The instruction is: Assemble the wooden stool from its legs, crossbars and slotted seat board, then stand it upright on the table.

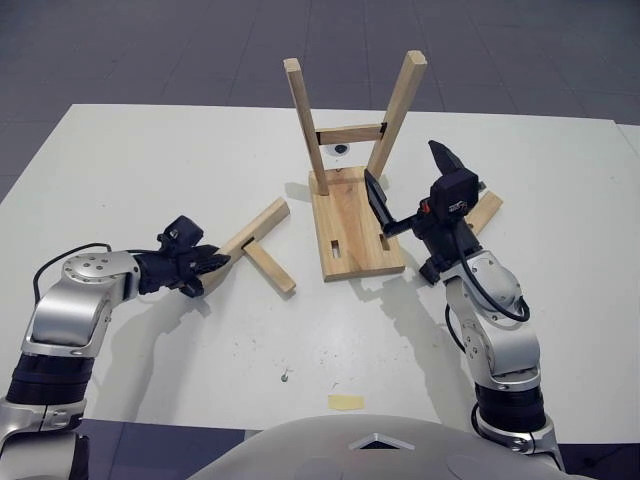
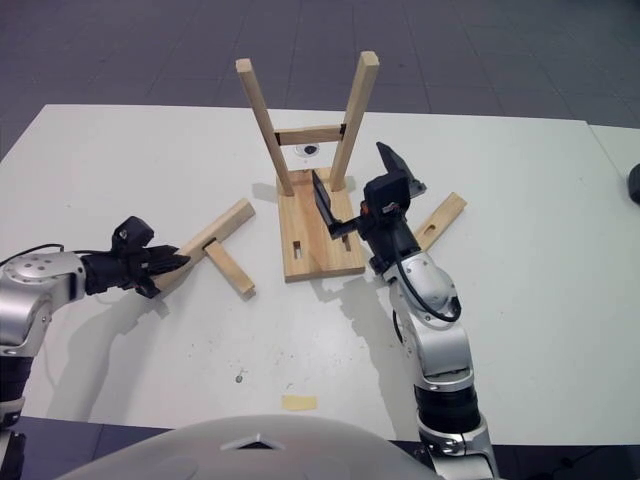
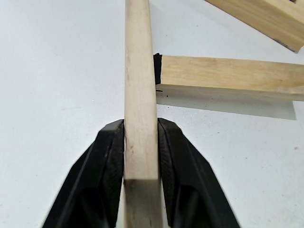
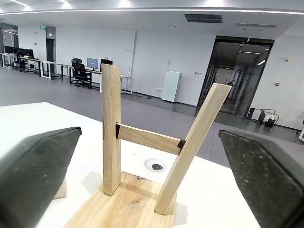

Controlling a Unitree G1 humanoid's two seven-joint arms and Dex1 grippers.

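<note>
Seat board (image 1: 352,235) lies flat on the counter (image 1: 150,160) just beside my right end effector (image 1: 400,160), whose fingers stand wide apart on nothing. Two upright legs (image 1: 305,120), joined by a crossbar (image 1: 350,133), sit in its far side, and the near slots (image 1: 333,247) are empty. My left end effector (image 1: 205,265) is clamped on a loose leg (image 1: 245,243) lying on the counter, with a second crossbar (image 1: 270,268) jutting out past my fingertips. A fourth leg (image 1: 485,212) lies behind my right end effector. I judge that I should lift squarely so the joint doesn't twist, and steady the board with my right.
</note>
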